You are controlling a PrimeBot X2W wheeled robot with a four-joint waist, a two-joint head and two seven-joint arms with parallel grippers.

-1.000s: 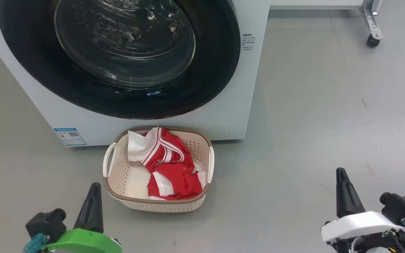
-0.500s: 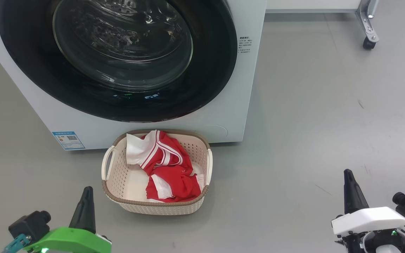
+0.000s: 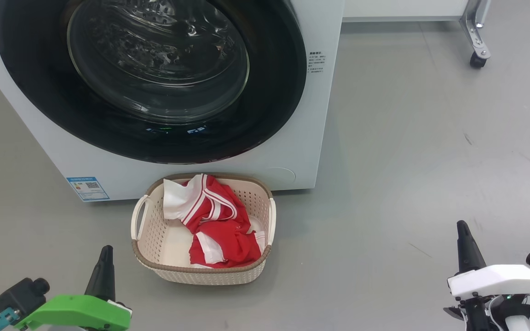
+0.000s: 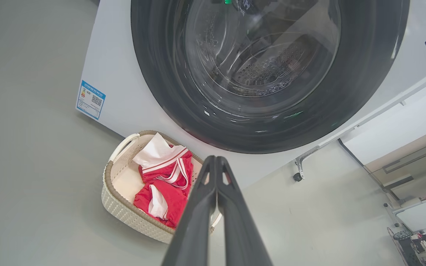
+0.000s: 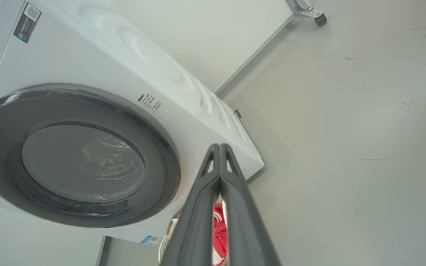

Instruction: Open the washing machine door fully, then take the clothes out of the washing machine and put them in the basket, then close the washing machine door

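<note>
Both arms have drawn back toward the lower corners of the head view, and the whole picture has shifted a little, so the camera has moved too. Left pincer (image 3: 106, 252) and right pincer (image 3: 463, 227) each have their fingers pressed together, gripping nothing. The door (image 3: 154, 78) looks shut flat against the washing machine (image 3: 122, 177), and the clothes (image 3: 221, 225) lie in the basket (image 3: 210, 270) on the floor just in front of it, so only pulling away seems left. To do that well, keep the fingers together and both arms wide of the basket. The basket sits near the left pincer, ahead and to its right, not touching; it is well apart from the right pincer, off to its left
</note>
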